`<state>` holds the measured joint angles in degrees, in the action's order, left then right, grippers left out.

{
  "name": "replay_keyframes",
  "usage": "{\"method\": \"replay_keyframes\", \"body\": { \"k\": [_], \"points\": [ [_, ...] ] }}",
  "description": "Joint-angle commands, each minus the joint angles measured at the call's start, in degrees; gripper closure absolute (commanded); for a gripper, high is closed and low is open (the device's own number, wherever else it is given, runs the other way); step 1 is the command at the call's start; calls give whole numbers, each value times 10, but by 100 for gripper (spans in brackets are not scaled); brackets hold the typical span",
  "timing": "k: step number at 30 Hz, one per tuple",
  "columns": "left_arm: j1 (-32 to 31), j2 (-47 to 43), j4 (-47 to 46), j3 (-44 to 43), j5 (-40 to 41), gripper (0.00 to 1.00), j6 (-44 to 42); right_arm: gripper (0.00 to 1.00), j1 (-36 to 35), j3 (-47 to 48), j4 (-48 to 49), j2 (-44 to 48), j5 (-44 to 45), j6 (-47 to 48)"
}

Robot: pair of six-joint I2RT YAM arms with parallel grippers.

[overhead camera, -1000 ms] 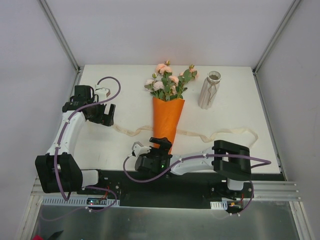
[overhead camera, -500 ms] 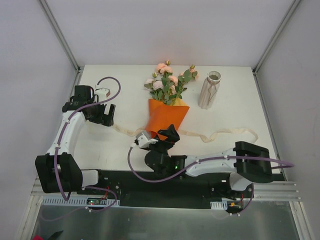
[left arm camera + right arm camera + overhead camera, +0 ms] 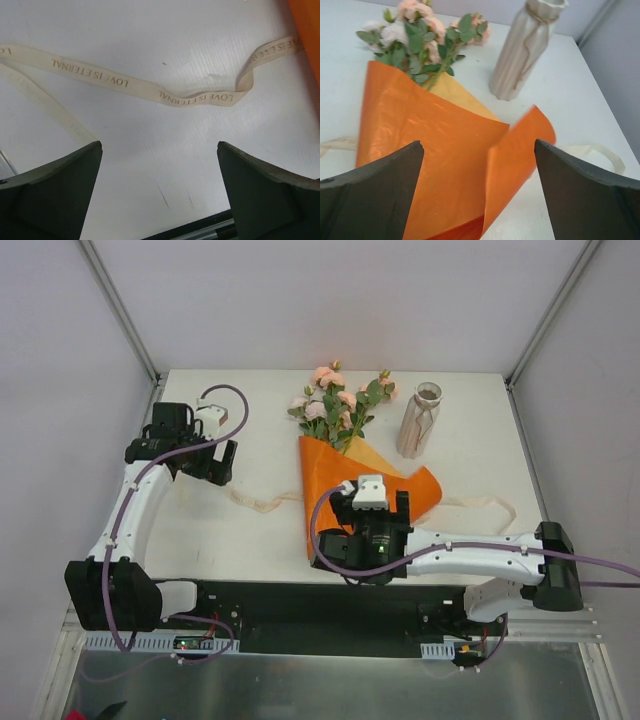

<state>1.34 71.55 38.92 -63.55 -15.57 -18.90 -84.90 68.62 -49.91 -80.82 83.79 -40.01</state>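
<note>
A bunch of pink flowers point(image 3: 333, 408) lies on orange wrapping paper point(image 3: 328, 480), which is spread out with one flap point(image 3: 422, 490) lifted to the right. My right gripper point(image 3: 372, 504) hovers open over the paper's lower part. In the right wrist view the paper point(image 3: 425, 150) and its curled flap point(image 3: 520, 150) fill the space between the fingers of the right gripper point(image 3: 479, 144), which hold nothing. A cream ribbon point(image 3: 252, 503) printed "LOVE IS ETERNAL" runs under the paper. My left gripper point(image 3: 211, 471) stands open well above the table near the ribbon's point(image 3: 192, 98) left stretch, empty point(image 3: 160, 145).
A ribbed cream vase point(image 3: 418, 420) stands upright right of the flowers; it is also in the right wrist view point(image 3: 525, 50). The ribbon's other end point(image 3: 488, 503) loops toward the table's right side. The orange paper's edge point(image 3: 307, 30) shows in the left wrist view. Grey walls enclose the white table point(image 3: 250, 400).
The paper cone has opened, with a flap thrown out to the right. My right gripper moved right and up from the cone's lower tip. The left gripper shifted slightly.
</note>
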Motion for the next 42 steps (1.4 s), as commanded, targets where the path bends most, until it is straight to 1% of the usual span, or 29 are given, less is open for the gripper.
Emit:
{"method": "replay_keyframes", "body": {
  "k": [1,3,4,5,6,7,8,9,10,11,13,14,15,16,17,18,19,23,29,31,32,34,35,36,38,39,42],
  "points": [
    [-61,-20,16,-40,27,1,-3,4,42,0,-451,25,9,-323],
    [-70,-15,20,-50,15,1,3,4,71,5,-447,56,-15,-348],
    [-70,-12,21,-54,12,1,10,4,93,12,-430,64,-16,-331],
    [-70,-9,22,-56,7,1,12,4,103,26,-395,70,-20,-292],
    [-70,-2,23,-60,5,1,13,4,109,28,-280,86,-26,-149],
    [-70,3,23,-61,5,1,15,4,132,24,-193,100,-37,-63],
    [-70,6,24,-62,7,1,15,4,156,0,-101,115,-116,37],
    [-70,10,24,-65,10,1,17,4,190,-16,56,145,-187,152],
    [-70,10,24,-65,12,1,18,4,273,-30,112,158,-262,181],
    [-70,10,23,-65,11,1,18,3,325,-40,146,160,-439,182],
    [-70,3,23,-59,10,1,16,3,429,-29,164,130,-570,165],
    [-69,2,23,-55,11,1,16,3,445,-24,162,117,-642,160],
    [-69,-3,23,-49,11,1,13,3,456,-27,169,99,-671,162],
    [-69,-4,24,-46,12,1,10,1,467,-30,166,94,-686,155],
    [-69,-6,24,-43,13,1,7,3,468,-36,166,89,-693,149],
    [-69,-10,24,-35,15,1,6,8,471,-58,165,87,-695,139],
    [-69,-11,24,-32,14,1,3,10,483,-72,171,87,-705,120],
    [-69,-12,25,-25,11,1,3,22,525,-160,224,84,-777,69],
    [-69,-25,32,-18,1,1,-4,22,550,-249,280,85,-818,40],
    [-69,-26,34,-15,1,1,-5,22,562,-267,319,77,-833,29],
    [-69,-26,34,-11,2,1,-5,22,565,-285,355,68,-864,25],
    [-69,-27,33,-9,7,1,-7,26,573,-299,392,61,-882,14],
    [-69,-29,33,-5,9,1,-8,31,573,-302,406,52,-889,12],
    [-69,-31,33,-4,12,1,-10,40,572,-304,428,48,-892,12],
    [-69,-36,33,-3,18,1,-12,53,574,-299,433,32,-895,15],
    [-69,-38,33,-3,20,1,-13,72,574,-294,434,29,-894,17],
    [-69,-41,33,-3,25,1,-13,99,572,-289,437,44,-886,20]
  ]
}}
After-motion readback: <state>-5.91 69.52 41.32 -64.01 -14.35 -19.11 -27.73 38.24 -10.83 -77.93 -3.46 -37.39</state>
